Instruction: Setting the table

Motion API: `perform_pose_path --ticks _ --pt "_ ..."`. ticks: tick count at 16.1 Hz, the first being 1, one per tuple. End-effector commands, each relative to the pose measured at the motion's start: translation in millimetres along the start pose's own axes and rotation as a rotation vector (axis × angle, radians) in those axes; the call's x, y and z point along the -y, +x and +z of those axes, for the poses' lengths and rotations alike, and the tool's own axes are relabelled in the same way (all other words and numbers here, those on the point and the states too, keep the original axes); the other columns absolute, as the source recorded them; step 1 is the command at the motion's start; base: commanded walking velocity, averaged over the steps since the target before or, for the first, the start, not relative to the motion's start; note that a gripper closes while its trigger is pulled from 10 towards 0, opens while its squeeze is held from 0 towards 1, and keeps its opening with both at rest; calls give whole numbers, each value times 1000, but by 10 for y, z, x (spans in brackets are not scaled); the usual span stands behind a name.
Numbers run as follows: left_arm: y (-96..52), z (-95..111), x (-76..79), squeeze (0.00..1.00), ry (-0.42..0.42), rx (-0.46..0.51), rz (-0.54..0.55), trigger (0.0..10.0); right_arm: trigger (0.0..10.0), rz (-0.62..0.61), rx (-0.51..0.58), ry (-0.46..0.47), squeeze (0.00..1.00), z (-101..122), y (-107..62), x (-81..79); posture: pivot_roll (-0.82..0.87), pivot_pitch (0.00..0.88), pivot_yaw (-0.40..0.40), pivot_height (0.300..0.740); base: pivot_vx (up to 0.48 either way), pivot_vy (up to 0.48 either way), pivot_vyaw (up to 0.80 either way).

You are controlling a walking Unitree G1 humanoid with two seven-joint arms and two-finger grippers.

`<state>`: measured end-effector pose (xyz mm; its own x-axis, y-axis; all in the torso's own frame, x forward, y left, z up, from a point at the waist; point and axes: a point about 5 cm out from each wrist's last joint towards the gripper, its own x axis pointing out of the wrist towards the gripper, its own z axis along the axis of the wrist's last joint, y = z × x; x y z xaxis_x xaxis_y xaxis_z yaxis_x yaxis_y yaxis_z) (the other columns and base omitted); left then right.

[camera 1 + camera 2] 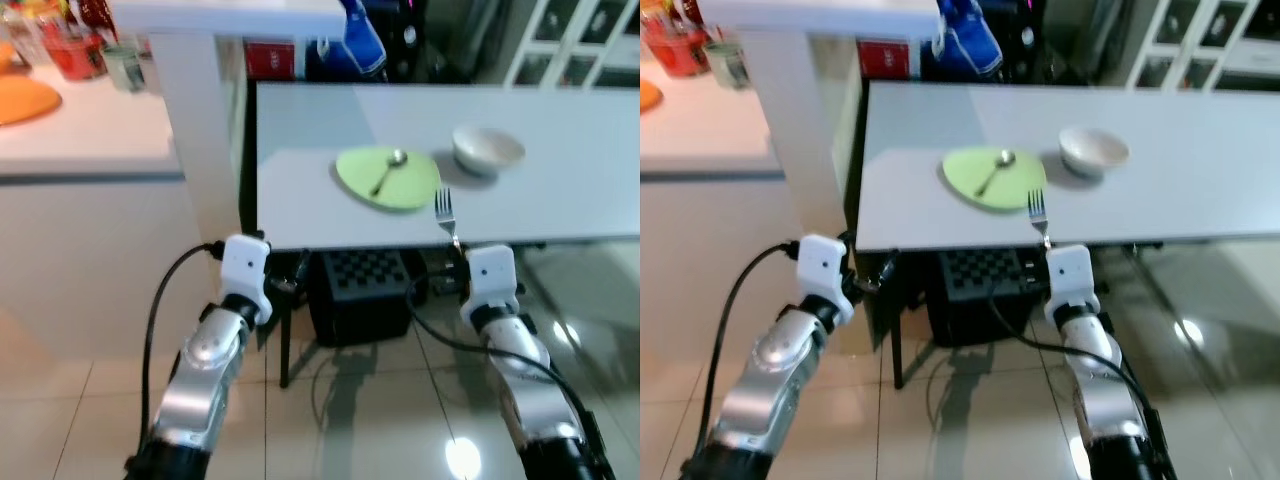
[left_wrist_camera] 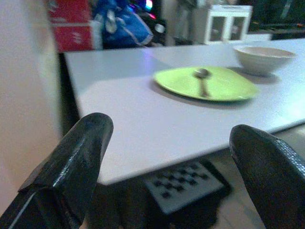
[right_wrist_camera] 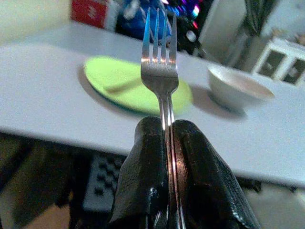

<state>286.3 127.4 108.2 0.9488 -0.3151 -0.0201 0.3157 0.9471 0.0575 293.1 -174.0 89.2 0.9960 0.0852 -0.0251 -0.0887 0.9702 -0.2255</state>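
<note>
right claw clamped on fork near worktop edge | left claw apart, holding nothing | spoon on green plate | bowl beside plate

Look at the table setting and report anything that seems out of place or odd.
The spoon lies on top of the green plate rather than beside it. The fork is not laid yet: the right gripper holds it upright near the table's edge. The white bowl stands upright beside the plate.

Home dining area: white table, glazed cabinet, tiled floor.
</note>
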Motion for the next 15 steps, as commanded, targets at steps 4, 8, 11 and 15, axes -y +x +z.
perform_pose_path --ticks 4,8,11,15 --pt "-2 22 -73 0 5 5 26 10000 10000 29 30 -4 0 66 33 -80 93 0 -62 740 440 -68 0" --pt "1 19 -70 0 16 0 24 10000 10000 31 30 -2 0 63 29 -99 93 0 -60 740 443 0 0" --pt "-2 12 -79 0 16 -6 27 10000 10000 34 30 -3 0 64 30 -106 93 0 -60 740 423 0 0" --pt "-3 16 -57 0 -1 -1 24 10000 10000 33 30 -3 0 62 29 -105 93 0 -57 740 427 0 0"
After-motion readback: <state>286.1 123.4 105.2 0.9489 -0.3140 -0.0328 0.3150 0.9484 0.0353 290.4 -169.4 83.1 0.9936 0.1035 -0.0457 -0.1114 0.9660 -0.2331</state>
